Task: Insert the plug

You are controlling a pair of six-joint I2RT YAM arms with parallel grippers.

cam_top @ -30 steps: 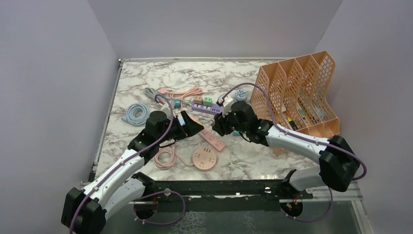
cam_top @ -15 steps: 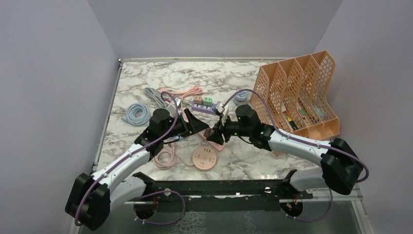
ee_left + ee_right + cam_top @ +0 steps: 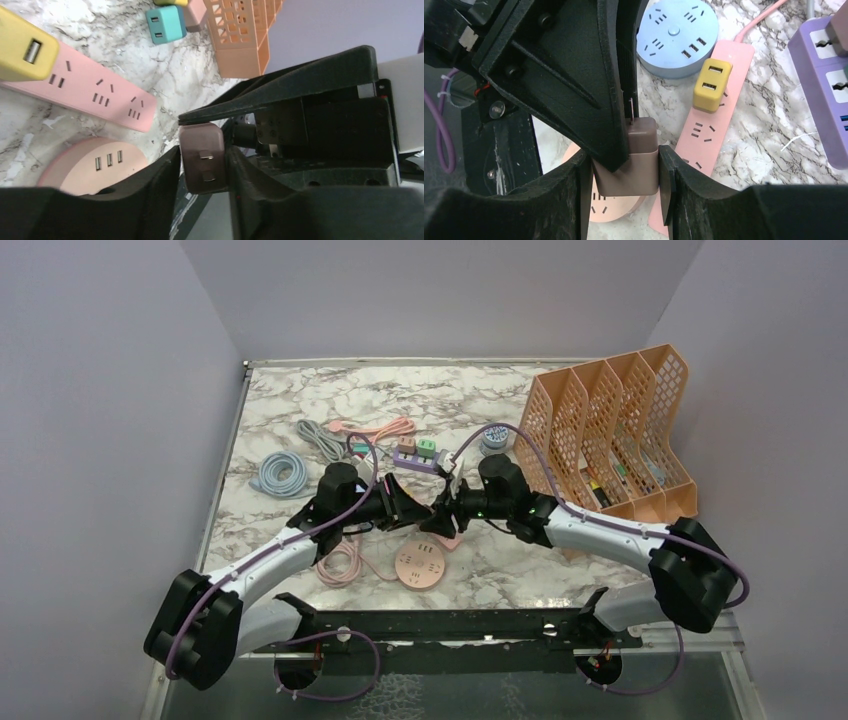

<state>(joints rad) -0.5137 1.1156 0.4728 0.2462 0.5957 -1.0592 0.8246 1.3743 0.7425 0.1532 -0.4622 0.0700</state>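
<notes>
A brown plug [image 3: 202, 167] hangs above the table, between the two grippers, where they meet at mid-table. My left gripper [image 3: 203, 156] is shut on its pronged end, and the two metal prongs face the left wrist camera. My right gripper [image 3: 625, 162] is shut on the plug's body [image 3: 642, 172] from the opposite side. In the top view the left gripper [image 3: 424, 512] and right gripper [image 3: 446, 512] touch tip to tip and hide the plug. Below them lie a pink power strip [image 3: 447, 532] and a round pink socket [image 3: 420, 565].
A yellow adapter [image 3: 711, 84] sits in the pink strip. A round blue socket [image 3: 495, 437], a purple strip [image 3: 425, 462] and a teal adapter [image 3: 165, 22] lie behind. An orange file rack [image 3: 610, 430] stands at the right. Coiled cables [image 3: 280, 473] lie at the left.
Both arms have moved toward each other until the grippers meet. The left gripper, open a second ago, has shut on the plug that the right gripper holds.
</notes>
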